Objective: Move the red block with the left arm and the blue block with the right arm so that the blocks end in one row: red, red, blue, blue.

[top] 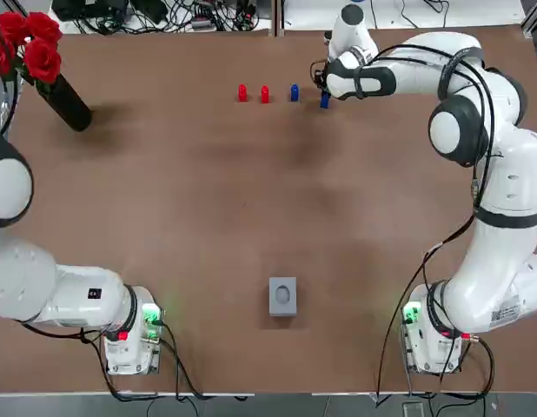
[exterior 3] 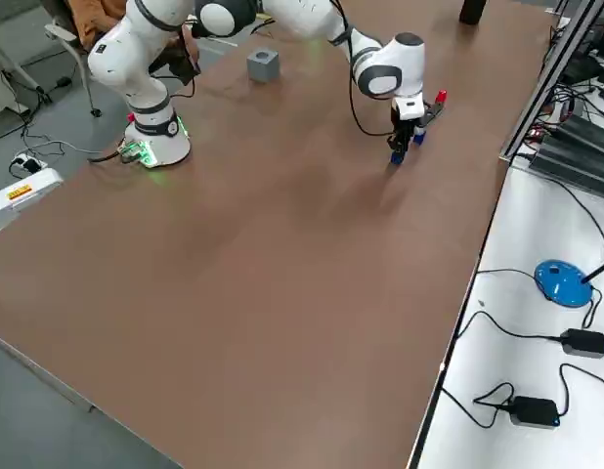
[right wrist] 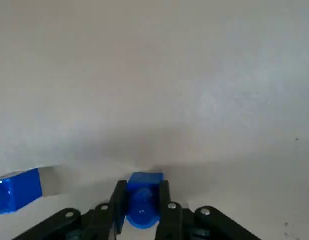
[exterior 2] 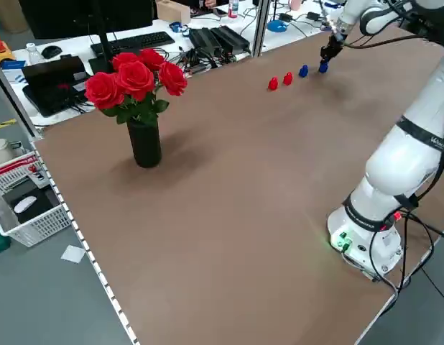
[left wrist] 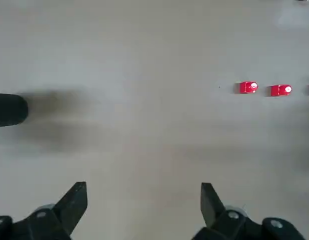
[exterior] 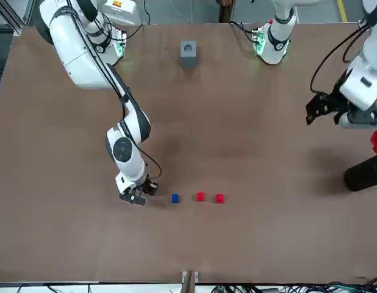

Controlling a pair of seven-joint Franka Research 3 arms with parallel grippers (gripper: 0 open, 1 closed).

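Firmly, right end effector (right wrist: 142,207) grips blue block (top: 324,102) beside blue twin (top: 294,92); vase (top: 67,102) well apart.

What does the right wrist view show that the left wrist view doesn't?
Only the right wrist view: the right tool shut on the held blue block. Only the left wrist view: the left tool, open, with the first red block and second red block side by side farther off, and the black vase. Both: the brown table and the placed blue block, which is only a sliver at the left wrist view's edge.
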